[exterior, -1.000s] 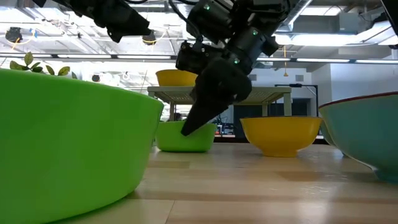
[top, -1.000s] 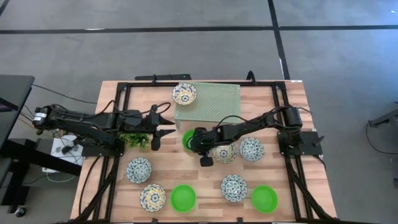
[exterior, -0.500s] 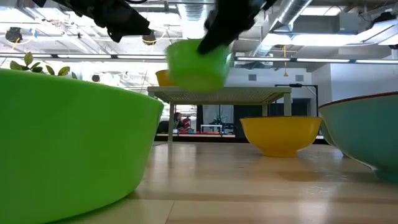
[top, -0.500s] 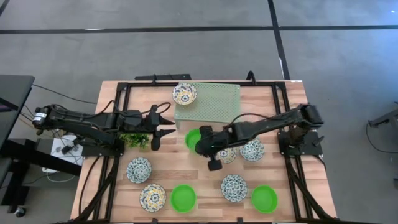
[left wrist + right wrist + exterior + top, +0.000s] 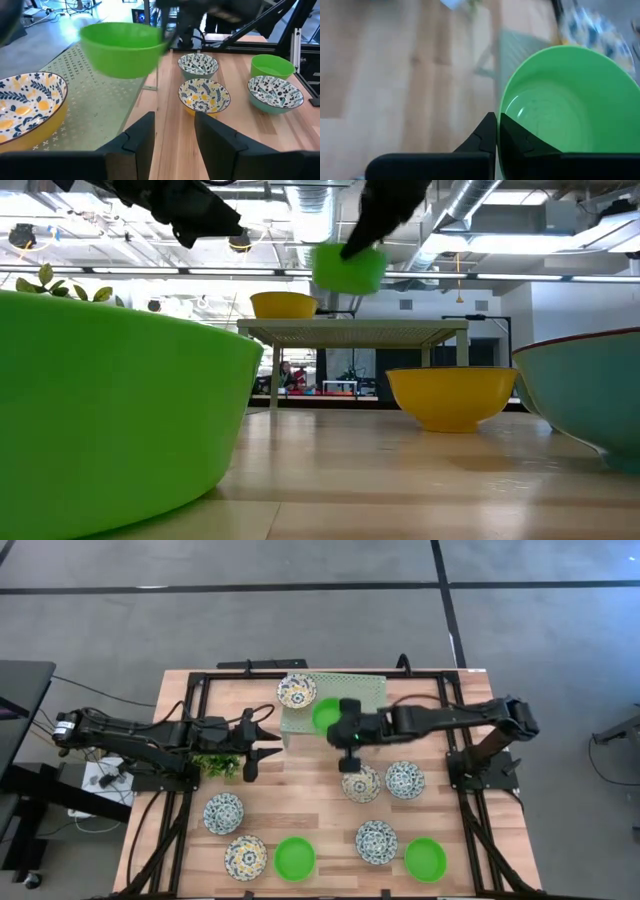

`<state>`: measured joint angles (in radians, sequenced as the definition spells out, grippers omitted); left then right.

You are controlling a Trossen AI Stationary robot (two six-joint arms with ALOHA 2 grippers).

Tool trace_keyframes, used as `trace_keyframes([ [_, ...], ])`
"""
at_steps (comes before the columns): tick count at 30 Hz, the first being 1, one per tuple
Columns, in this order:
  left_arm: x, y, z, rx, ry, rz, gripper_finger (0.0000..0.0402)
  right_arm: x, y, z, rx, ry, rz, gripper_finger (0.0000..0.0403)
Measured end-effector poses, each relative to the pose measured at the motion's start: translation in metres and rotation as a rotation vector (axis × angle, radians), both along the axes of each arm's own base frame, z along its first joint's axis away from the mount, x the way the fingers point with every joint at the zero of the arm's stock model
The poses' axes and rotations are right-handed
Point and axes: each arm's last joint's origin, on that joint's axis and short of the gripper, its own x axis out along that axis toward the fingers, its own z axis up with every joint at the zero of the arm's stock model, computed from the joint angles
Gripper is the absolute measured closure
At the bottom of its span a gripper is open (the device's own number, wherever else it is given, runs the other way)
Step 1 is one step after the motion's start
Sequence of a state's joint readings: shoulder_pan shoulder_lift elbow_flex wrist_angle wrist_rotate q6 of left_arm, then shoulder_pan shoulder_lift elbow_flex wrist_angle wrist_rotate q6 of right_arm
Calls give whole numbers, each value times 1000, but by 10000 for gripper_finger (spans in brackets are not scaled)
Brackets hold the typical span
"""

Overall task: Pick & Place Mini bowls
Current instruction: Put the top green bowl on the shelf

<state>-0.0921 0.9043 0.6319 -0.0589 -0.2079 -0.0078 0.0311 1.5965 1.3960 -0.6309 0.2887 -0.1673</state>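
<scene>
Green mini bowl is airborne above the front edge of the pale green perforated rack, clear of its surface in the low view. Right gripper is clamped on the bowl's rim, one finger inside and one outside. A yellow-patterned bowl sits on the rack's far-left corner. Remaining bowls lie on the wooden table. Left gripper hovers beside the leafy plant, jaws parted, holding nothing.

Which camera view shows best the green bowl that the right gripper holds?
The left wrist view: the whole green bowl hangs above the rack. The high view shows it small, the low view blurred, the right wrist view only part.
</scene>
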Motion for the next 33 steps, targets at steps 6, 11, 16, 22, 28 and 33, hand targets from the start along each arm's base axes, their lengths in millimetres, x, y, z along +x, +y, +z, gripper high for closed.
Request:
trace_keyframes([
  [6, 0, 0, 0, 0, 0, 0, 262, 4, -40, -17, 8, 85, -78, 401],
  [11, 0, 0, 0, 3, 0, -1, 262, 1, -60, -18, 50, 91, -109, 401],
  [16, 0, 0, 0, 3, 0, -1, 262, -2, -78, -17, 79, 82, -140, 401],
  [22, 0, 0, 0, 3, 0, -1, 262, -2, -87, -17, 112, 56, -139, 401],
  [28, 0, 0, 0, 3, 0, -1, 262, -2, -89, -17, 113, 49, -142, 400],
  [33, 0, 0, 0, 3, 0, -1, 262, -2, -89, -17, 114, 46, -142, 400],
])
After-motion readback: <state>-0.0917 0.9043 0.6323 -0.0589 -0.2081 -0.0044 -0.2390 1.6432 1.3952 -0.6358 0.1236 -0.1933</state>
